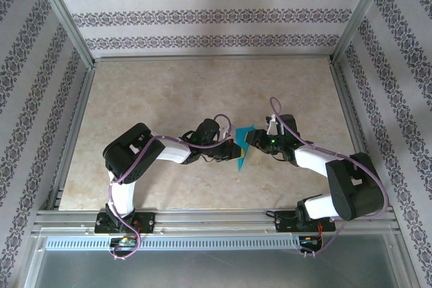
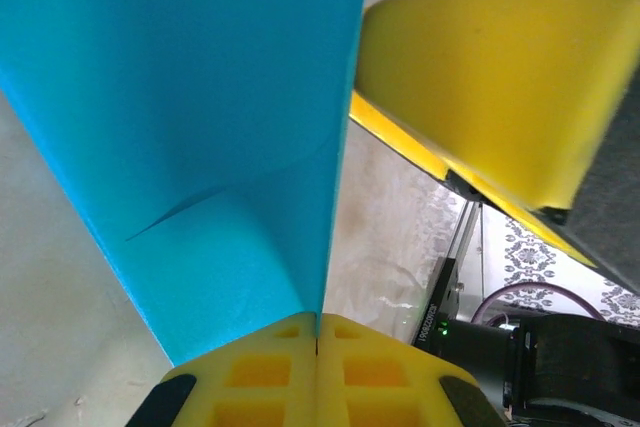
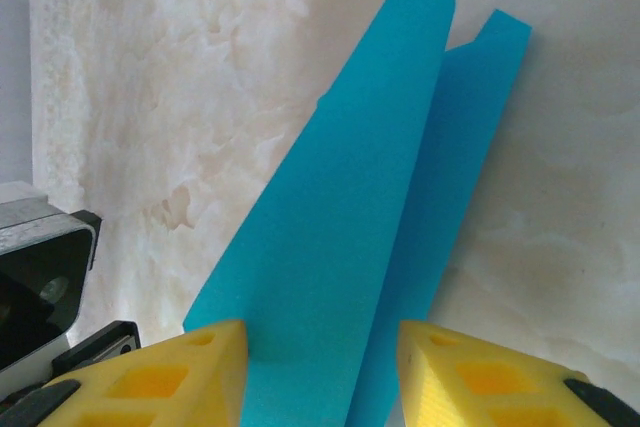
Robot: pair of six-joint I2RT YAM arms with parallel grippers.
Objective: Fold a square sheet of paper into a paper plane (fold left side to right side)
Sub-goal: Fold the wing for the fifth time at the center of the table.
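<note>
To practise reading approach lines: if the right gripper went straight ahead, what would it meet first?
Probably the paper, standing between the open fingers of the right gripper; beyond it the table, depth unclear.

I see the square sheet of paper (image 3: 330, 247) as thin matt teal paper, smooth, with a fine grain and one soft dent. The left gripper (image 2: 317, 347) and right gripper (image 3: 320, 347) have matt yellow moulded plastic fingers, slightly grainy. The table (image 1: 202, 92) is a smooth, low-sheen marble-look top. The frame rails (image 1: 216, 217) are brushed aluminium, the arm shells (image 1: 128, 150) white with glossy black joint housings. The walls (image 1: 209, 15) are matt and printed; cloth or paper, I can't tell.
</note>
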